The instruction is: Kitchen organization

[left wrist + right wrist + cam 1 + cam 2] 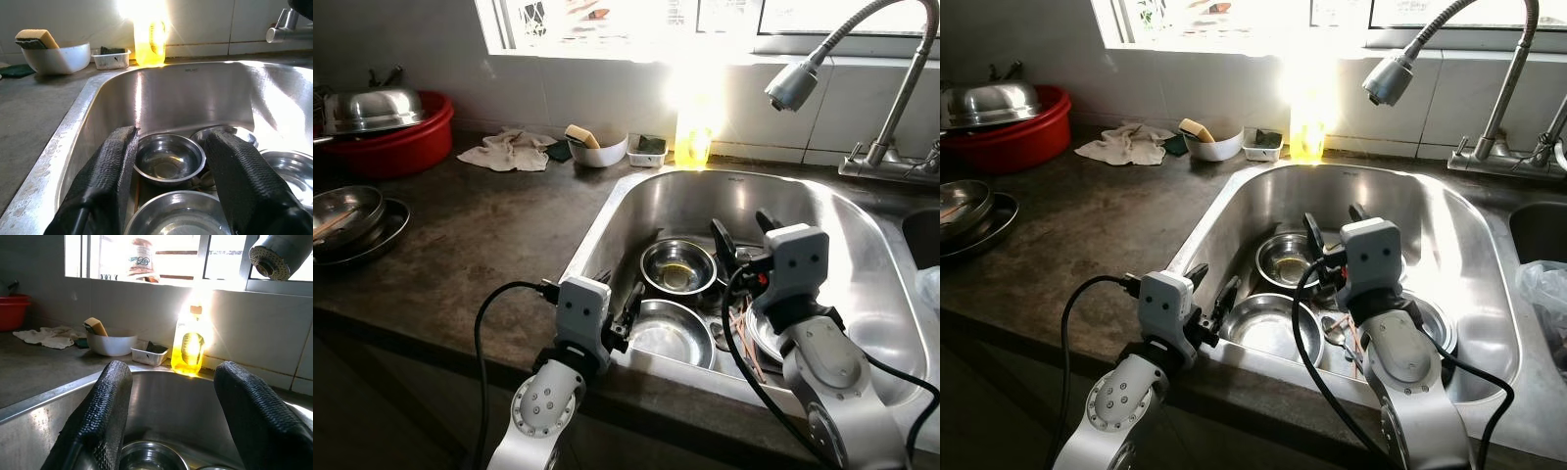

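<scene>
Right end effector (744, 235), fingers spread, empty, raised over sink (862, 255). Left end effector (619, 299), fingers likewise spread, empty, at sink's near-left rim. Dark counter (480, 235) around sink, faucet head (793, 84) above. Red basin (396, 147) with steel lid at far left. Steel bowls (677, 266) side by side in sink bottom. Yellow soap bottle (189, 348) behind sink; white bowl (599, 149) with sponge beside it.

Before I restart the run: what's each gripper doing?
Left gripper: open, empty, over the sink bowls.
Right gripper: open, empty, above the sink.
</scene>
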### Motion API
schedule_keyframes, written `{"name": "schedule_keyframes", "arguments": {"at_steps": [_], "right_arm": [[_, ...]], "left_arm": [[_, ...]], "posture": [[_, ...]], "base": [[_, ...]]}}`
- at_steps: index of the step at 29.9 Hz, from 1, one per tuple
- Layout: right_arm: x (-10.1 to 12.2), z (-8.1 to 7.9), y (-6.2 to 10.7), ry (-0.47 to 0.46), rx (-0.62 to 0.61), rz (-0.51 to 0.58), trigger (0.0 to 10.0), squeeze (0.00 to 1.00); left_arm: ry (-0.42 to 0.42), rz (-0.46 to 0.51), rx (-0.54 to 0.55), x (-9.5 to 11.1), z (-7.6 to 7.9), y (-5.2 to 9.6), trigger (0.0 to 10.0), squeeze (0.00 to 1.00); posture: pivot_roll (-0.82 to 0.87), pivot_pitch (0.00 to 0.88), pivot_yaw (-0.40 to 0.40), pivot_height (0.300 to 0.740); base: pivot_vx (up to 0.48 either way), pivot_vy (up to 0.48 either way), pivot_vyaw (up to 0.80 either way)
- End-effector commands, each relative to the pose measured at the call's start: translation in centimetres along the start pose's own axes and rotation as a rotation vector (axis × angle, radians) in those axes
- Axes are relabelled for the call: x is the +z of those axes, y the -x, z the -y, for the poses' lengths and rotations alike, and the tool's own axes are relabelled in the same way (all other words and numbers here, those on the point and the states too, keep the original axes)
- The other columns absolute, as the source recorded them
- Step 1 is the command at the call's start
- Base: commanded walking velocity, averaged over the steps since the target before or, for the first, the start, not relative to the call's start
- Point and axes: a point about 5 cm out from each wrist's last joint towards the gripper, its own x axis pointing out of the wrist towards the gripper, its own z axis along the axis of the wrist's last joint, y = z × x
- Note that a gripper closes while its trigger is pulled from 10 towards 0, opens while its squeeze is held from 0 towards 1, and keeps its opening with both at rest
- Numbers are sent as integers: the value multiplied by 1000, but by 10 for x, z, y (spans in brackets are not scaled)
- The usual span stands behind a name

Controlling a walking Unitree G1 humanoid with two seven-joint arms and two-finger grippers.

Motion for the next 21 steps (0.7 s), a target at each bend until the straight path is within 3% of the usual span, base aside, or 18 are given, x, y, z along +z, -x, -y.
{"name": "schedule_keyframes", "arguments": {"at_steps": [1, 7, 17, 21], "right_arm": [[1, -1, -2, -4, -5, -5, 10000, 0], [-1, -2, -4, -38, -24, -15, 10000, 0], [0, -1, -8, -50, -43, -13, 10000, 0], [0, -2, -8, -52, -45, -14, 10000, 0]], "left_arm": [[-5, 9, 14, 3, -2, 0, 10000, 0], [-6, 12, 11, 3, -2, -1, 10000, 0], [-16, 13, 1, 3, -2, -4, 10000, 0], [-15, 18, 0, 4, -1, -4, 10000, 0]], "posture": [[74, 29, 28, 740], [71, 24, 30, 740], [69, 16, 32, 740], [67, 14, 35, 740]], "base": [[0, 0, 0], [0, 58, 159], [-310, 360, 0], [-152, 0, 0]]}}
